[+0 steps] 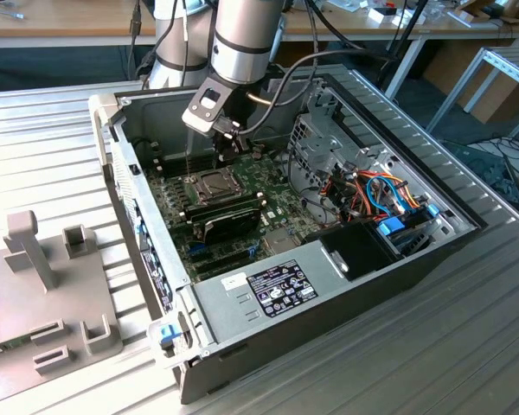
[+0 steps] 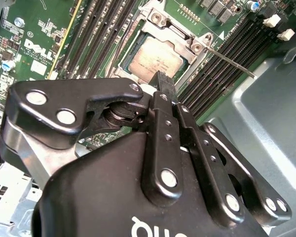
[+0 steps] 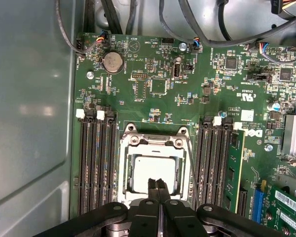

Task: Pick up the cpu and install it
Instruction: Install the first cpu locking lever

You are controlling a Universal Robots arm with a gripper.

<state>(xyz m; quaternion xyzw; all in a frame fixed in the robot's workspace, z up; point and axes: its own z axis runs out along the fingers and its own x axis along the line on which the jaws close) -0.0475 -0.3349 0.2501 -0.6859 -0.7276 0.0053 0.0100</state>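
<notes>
In the exterior view, you see the arm reaching down into the open computer case (image 1: 112,151), which lies on the ribbed metal surface (image 1: 43,130). Your claw (image 1: 228,156) hangs low over the green motherboard (image 1: 169,212), at the far edge of the socket (image 1: 209,183).

In the first wrist view, the cpu (image 3: 154,170) lies flat inside the socket. Its dull silver-grey top shows through the window of the metal frame (image 3: 155,140). The claw's two fingers are pressed together with only a thin seam between them and nothing pinched. Their tips sit over the cpu's edge, and you cannot tell from here whether they touch it. Rows of dark memory slots (image 3: 96,158) run along both sides of the socket.

In the second wrist view, the cpu (image 2: 155,61) again sits square in its socket, framed by bright metal. The closed tip of the claw points down at the cpu's near edge. A thin metal lever (image 2: 232,61) stands out from the frame's corner and slants across the neighbouring slots.
</notes>
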